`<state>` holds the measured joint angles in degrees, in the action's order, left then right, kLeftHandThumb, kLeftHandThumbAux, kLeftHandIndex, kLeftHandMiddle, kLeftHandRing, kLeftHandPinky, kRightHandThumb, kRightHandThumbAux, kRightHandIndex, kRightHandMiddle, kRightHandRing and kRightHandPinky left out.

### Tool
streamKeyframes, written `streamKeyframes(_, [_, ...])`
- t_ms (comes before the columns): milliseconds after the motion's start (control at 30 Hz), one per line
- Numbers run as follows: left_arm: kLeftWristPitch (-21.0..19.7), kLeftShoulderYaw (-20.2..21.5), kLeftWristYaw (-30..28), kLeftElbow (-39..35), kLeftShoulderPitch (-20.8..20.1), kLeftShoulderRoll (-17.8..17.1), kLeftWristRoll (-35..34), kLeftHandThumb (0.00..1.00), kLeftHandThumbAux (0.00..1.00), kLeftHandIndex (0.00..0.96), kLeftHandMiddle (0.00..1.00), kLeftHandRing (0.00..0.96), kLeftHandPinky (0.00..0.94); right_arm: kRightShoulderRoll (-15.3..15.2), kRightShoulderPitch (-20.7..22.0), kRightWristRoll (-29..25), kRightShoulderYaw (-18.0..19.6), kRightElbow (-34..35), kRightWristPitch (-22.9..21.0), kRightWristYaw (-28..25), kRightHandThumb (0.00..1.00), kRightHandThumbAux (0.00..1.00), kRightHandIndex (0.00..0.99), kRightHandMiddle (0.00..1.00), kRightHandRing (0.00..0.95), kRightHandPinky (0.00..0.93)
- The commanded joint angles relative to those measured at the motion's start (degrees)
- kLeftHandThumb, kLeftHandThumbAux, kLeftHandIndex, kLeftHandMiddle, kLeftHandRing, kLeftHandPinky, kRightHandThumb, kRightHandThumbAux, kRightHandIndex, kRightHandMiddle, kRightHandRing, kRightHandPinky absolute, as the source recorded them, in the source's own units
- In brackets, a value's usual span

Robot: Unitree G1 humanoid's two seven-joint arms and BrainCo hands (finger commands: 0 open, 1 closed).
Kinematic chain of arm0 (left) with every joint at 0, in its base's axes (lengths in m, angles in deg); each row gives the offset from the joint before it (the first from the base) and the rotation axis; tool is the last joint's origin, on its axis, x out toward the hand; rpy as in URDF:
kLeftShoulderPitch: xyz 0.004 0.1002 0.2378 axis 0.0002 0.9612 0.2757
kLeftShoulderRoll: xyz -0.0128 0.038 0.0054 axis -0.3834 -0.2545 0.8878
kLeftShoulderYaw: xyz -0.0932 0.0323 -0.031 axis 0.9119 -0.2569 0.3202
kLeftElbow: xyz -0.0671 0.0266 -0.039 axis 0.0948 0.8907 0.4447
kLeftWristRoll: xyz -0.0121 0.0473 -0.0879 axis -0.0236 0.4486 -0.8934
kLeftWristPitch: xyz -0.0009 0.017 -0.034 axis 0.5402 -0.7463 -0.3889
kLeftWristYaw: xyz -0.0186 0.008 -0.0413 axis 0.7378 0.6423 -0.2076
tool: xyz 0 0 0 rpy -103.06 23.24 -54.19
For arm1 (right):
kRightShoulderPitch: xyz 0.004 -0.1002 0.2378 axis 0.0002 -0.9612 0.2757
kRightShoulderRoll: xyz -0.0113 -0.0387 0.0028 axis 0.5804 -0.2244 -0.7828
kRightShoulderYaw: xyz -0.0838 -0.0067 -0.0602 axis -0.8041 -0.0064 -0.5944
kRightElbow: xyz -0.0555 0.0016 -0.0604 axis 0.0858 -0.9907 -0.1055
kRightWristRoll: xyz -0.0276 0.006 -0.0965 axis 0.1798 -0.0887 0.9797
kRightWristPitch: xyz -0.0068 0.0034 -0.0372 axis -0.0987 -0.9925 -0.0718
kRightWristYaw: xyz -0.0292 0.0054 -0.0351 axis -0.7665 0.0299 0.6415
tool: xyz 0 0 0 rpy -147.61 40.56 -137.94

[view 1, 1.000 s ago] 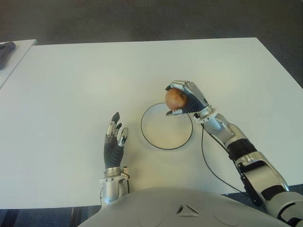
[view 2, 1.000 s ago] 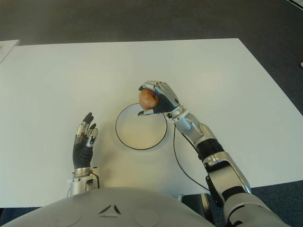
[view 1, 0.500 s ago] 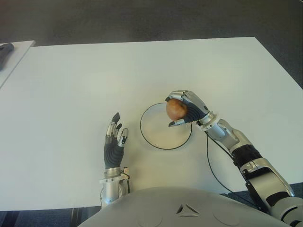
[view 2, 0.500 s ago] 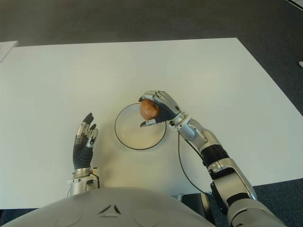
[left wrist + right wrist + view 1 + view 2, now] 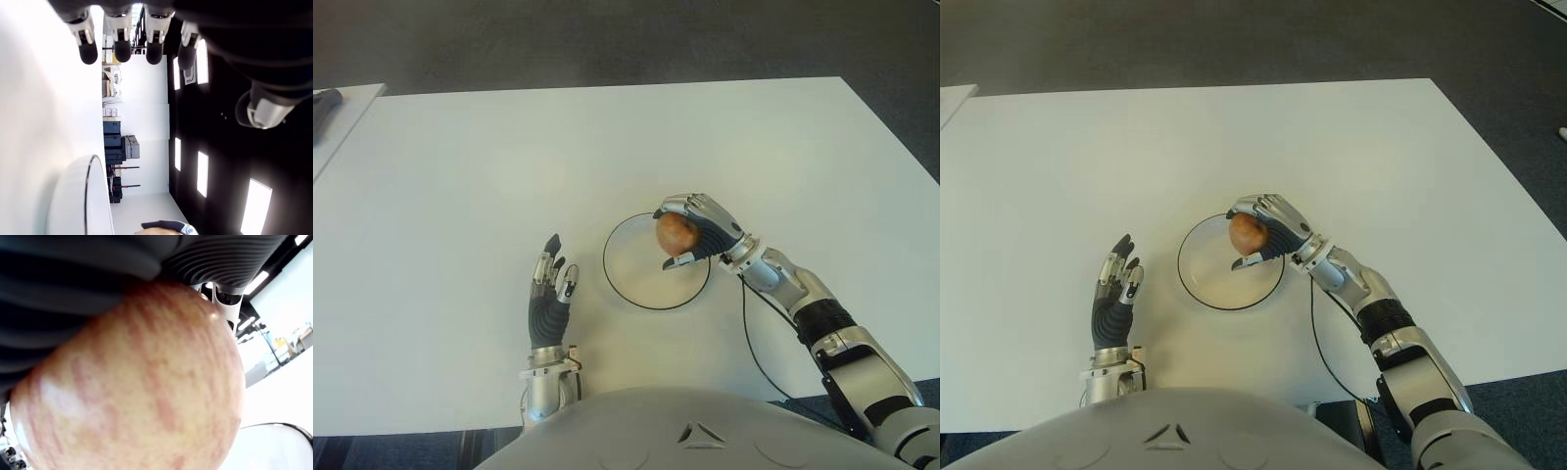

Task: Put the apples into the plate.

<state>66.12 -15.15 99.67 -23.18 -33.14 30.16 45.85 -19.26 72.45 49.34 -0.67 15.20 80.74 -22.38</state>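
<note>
Red-and-yellow apple (image 5: 676, 233) clasped in the right hand (image 5: 700, 227), fingers curled around it, over the right part of the dark-rimmed white plate (image 5: 626, 291) on the white table (image 5: 460, 176). Placing step, by the look of it. Next: lower to the plate, uncurl gently to prevent rolling. Left hand (image 5: 548, 299) idle left of the plate, fingers extended, empty.

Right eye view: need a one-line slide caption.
Right robot hand holds a red apple over the black-rimmed white plate; left robot hand open, left of the plate.
</note>
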Motion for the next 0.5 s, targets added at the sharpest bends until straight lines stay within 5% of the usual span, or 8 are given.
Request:
streamKeyframes(33, [0.0,0.2,0.4,0.0,-0.1,0.3,0.9,0.080,0.401,0.137,0.078,0.048,0.066,0.0,0.6,1.8,-0.6,-1.3,0.6,0.7,0.720,0.714,0.439,0.839,0.834,0.810])
streamKeyframes(500, [-5.1,-2.0,1.0,-6.0,2.4,1.7,1.8,0.102,0.408,0.115,0.069,0.049,0.059,0.6,1.6,4.7,-1.9,-3.8,2.3,3.1,0.717,0.715,0.439,0.842,0.837,0.810])
